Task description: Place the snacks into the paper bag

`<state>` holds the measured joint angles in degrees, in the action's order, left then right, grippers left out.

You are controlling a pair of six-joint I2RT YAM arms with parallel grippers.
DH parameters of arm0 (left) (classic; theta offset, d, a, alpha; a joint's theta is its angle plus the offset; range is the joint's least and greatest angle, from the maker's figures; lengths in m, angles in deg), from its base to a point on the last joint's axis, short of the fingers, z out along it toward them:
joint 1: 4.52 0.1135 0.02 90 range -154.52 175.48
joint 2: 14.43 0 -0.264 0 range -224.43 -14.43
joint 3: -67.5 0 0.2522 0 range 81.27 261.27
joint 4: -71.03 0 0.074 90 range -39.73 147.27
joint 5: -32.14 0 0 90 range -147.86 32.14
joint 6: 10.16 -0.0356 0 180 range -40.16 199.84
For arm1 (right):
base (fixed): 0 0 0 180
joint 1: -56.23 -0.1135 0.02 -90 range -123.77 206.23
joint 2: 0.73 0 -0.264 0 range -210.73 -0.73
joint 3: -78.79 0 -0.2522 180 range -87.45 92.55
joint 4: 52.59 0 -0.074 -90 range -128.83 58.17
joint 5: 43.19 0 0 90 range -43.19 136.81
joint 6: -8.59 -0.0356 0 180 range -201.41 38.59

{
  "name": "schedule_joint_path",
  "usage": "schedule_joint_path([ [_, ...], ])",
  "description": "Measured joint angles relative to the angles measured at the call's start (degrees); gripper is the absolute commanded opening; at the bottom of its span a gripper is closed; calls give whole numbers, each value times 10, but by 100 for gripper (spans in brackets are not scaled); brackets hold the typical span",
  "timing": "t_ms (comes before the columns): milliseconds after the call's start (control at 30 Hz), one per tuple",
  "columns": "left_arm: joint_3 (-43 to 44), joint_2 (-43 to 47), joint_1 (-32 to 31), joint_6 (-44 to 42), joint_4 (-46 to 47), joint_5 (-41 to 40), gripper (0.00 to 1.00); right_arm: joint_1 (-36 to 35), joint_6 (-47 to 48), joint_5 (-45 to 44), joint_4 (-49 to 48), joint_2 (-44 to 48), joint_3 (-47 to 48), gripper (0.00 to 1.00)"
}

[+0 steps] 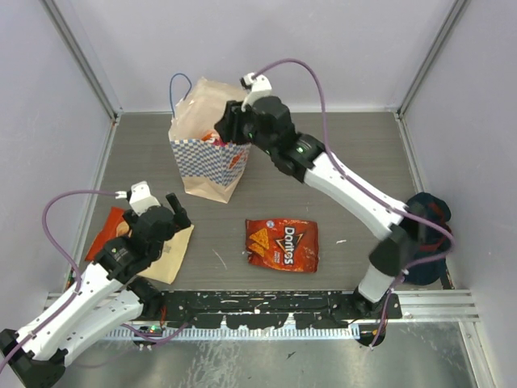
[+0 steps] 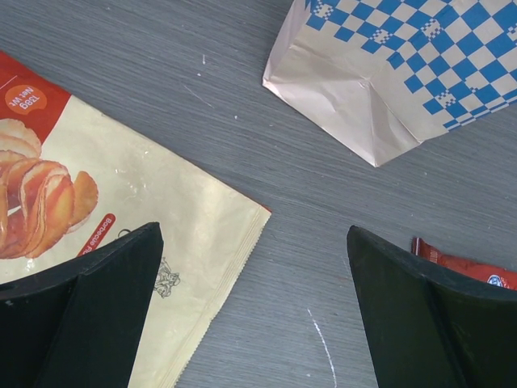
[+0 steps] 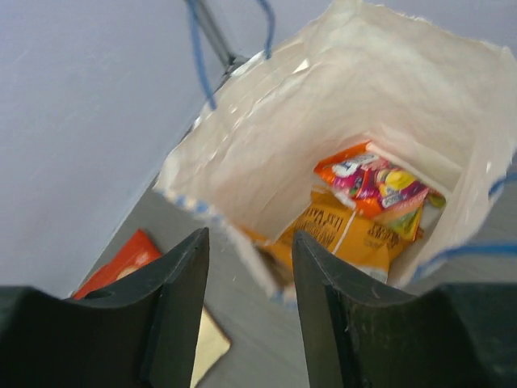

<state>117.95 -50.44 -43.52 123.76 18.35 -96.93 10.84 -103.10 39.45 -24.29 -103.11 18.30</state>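
The paper bag (image 1: pixel 212 162) stands at the back left, its mouth open. My right gripper (image 1: pixel 227 126) hovers open and empty over its rim. In the right wrist view the gripper (image 3: pixel 250 267) looks into the bag (image 3: pixel 266 153), where a pink-yellow candy pack (image 3: pixel 380 182) lies on an orange pack (image 3: pixel 347 230). The red Doritos bag (image 1: pixel 282 244) lies flat mid-table. My left gripper (image 1: pixel 174 212) is open and empty above the corner of a cream and red-orange packet (image 1: pixel 166 252). That packet (image 2: pixel 121 194), the left gripper (image 2: pixel 254 242) and the bag's checked base (image 2: pixel 404 65) show in the left wrist view.
A dark navy cloth bag (image 1: pixel 430 234) sits at the right edge behind the right arm. Purple cables loop over both arms. Grey walls close the table on three sides. A Doritos corner (image 2: pixel 464 268) shows by the left gripper's right finger.
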Motion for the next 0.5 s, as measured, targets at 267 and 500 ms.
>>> schedule_joint_path([
  [267,-10,10,0,1,1,-1,98,-38,4,-30,-36,327,-269,53],
  [500,-15,5,0,1,0,-1,98,-31,-26,-77,-4,448,-412,51],
])
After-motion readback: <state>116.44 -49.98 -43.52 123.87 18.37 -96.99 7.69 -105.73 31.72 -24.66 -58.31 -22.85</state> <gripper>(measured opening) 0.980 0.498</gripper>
